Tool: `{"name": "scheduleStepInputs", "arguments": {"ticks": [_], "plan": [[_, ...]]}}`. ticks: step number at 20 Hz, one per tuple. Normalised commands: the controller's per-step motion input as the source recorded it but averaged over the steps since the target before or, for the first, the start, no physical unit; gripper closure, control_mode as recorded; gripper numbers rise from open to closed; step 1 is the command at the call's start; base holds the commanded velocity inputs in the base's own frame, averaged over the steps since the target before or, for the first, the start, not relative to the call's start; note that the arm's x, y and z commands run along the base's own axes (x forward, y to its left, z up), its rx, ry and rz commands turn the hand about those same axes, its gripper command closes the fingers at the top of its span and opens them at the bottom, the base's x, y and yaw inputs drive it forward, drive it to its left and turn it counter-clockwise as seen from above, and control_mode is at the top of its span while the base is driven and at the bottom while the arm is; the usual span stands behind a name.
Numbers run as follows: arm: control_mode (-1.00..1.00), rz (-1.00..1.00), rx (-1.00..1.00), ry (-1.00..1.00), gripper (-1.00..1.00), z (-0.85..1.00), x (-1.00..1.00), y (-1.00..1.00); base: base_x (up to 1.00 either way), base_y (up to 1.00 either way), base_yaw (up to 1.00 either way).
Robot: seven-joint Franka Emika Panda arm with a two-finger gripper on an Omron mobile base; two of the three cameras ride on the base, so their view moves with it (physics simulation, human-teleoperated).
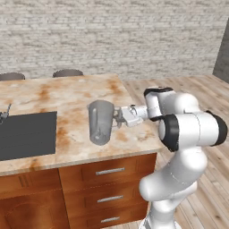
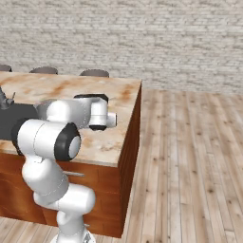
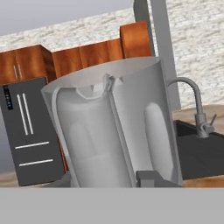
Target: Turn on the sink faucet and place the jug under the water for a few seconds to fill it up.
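The jug point(image 1: 100, 121), a translucent grey pitcher, is held up above the marble counter point(image 1: 67, 96) a little right of the sink point(image 1: 27, 134). My gripper point(image 1: 117, 117) reaches in from the right and is shut on the jug's side handle. In the hand view the jug point(image 3: 113, 127) is very close, its handle point(image 3: 116, 131) running down the middle between my dark fingertips point(image 3: 151, 178). Behind the jug, at the right of the hand view, are the sink faucet point(image 3: 194, 103) and the black sink point(image 3: 201, 153). No water runs from the spout. The faucet point(image 1: 5, 112) sits at the left edge of the left base view.
Two round stools point(image 1: 67, 72) point(image 1: 11, 76) stand behind the counter. Wooden drawers point(image 1: 109, 171) face me below the counter's front edge. Open wood floor point(image 2: 190, 156) lies to the right. A dark fridge point(image 3: 30, 131) and wooden cabinets stand beyond the jug.
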Motion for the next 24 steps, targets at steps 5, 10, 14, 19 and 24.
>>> {"name": "scheduleStepInputs", "arguments": {"ticks": [5, 10, 14, 19, 24], "plan": [[-1.00, 0.00, 0.00, 0.00, 1.00, 0.73, -0.25, 0.00, 0.00, 0.00, 0.00], [-1.00, 0.00, 0.02, -0.01, 1.00, 0.49, -0.32, -0.10, 0.00, 0.00, 0.00], [-1.00, 0.00, 0.03, 0.00, 1.00, 0.04, -0.13, -0.14, 0.00, 0.00, 0.00], [-1.00, 0.00, 0.00, 0.00, 1.00, 0.00, 0.00, 0.00, 0.00, 0.00, 0.00], [1.00, 0.00, 0.00, 0.00, 1.00, 0.00, -0.03, 0.00, -0.14, 0.14, 0.00]]}}
